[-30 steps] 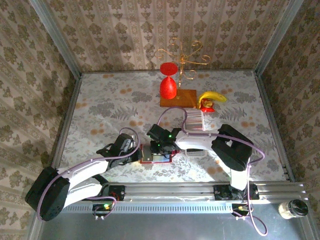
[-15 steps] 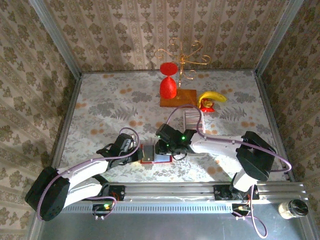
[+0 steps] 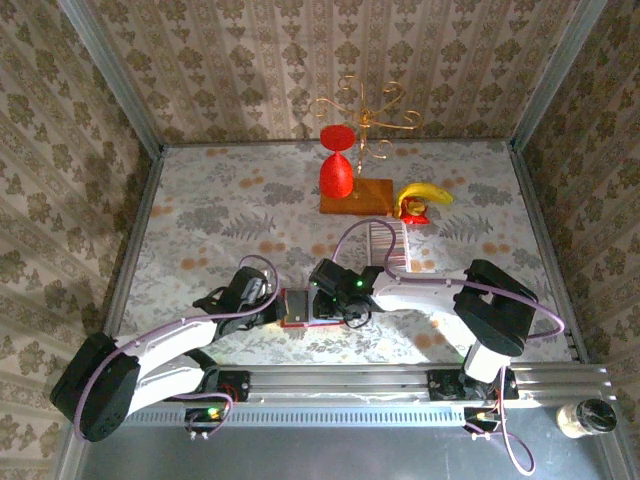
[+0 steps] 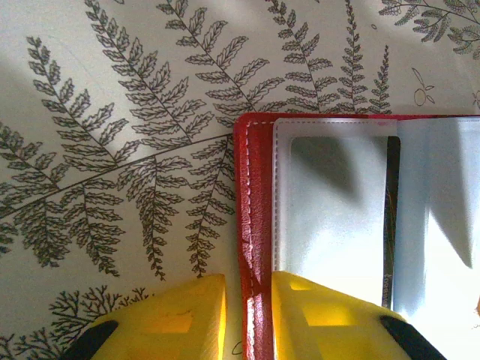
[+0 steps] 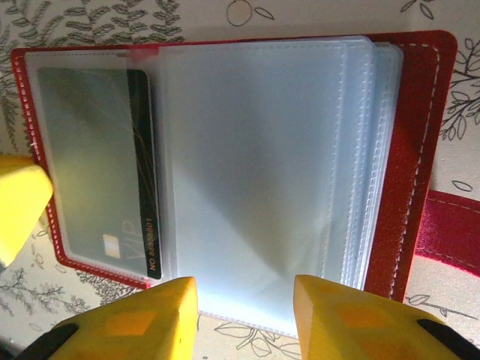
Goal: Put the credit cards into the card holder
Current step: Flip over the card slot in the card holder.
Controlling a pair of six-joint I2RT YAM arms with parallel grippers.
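The red card holder (image 3: 297,306) lies open on the patterned cloth near the front, its pale blue-grey sleeves (image 5: 255,157) fanned out. One card (image 5: 94,180) with a dark stripe sits in the leftmost pocket. My left gripper (image 4: 249,319) is part open astride the holder's red cover edge (image 4: 251,225), and it is at the holder's left side (image 3: 278,306) from above. My right gripper (image 5: 244,315) hovers open over the sleeves' near edge with nothing held, on the holder's right (image 3: 322,303). The row of credit cards (image 3: 390,243) lies further back, to the right.
A red goblet glass (image 3: 336,170) hangs upside down from a gold wire stand on a brown wooden board (image 3: 372,196) at the back, beside a banana (image 3: 422,195). The holder's clasp tab (image 5: 450,232) sticks out to the right. Walls enclose the table.
My right arm has swung its elbow out to the right, and its gripper has moved a little to the right over the open holder. The left gripper has stayed on the cover edge.
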